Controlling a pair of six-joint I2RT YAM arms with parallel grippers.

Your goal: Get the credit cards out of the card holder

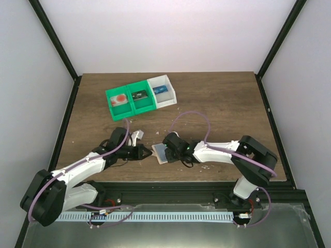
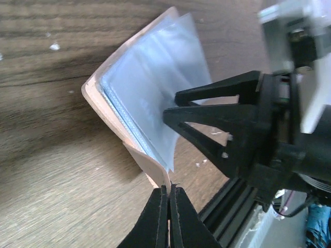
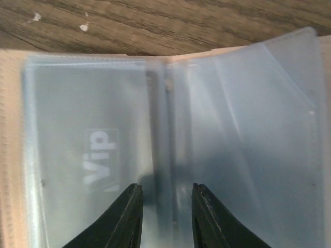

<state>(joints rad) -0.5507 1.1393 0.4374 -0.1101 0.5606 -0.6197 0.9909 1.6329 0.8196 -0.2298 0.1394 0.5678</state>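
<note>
The tan card holder point(image 1: 161, 153) lies open near the table's front edge, its clear plastic sleeves fanned out. My left gripper point(image 1: 148, 153) is shut on the holder's tan cover edge point(image 2: 155, 173), with its own jaws point(image 2: 169, 190) pressed together. My right gripper point(image 1: 168, 148) is open just over the sleeves, its jaws point(image 3: 166, 188) either side of the middle fold. A "Vip" mark sits on the left sleeve. The right gripper's fingers point(image 2: 207, 116) show in the left wrist view against the sleeves point(image 2: 150, 77).
Two green bins point(image 1: 130, 100) and a white bin point(image 1: 163, 91) stand in a row at the back, each holding a small item. White crumbs point(image 1: 207, 166) dot the wooden table. A black frame rail point(image 1: 170, 185) runs along the front edge.
</note>
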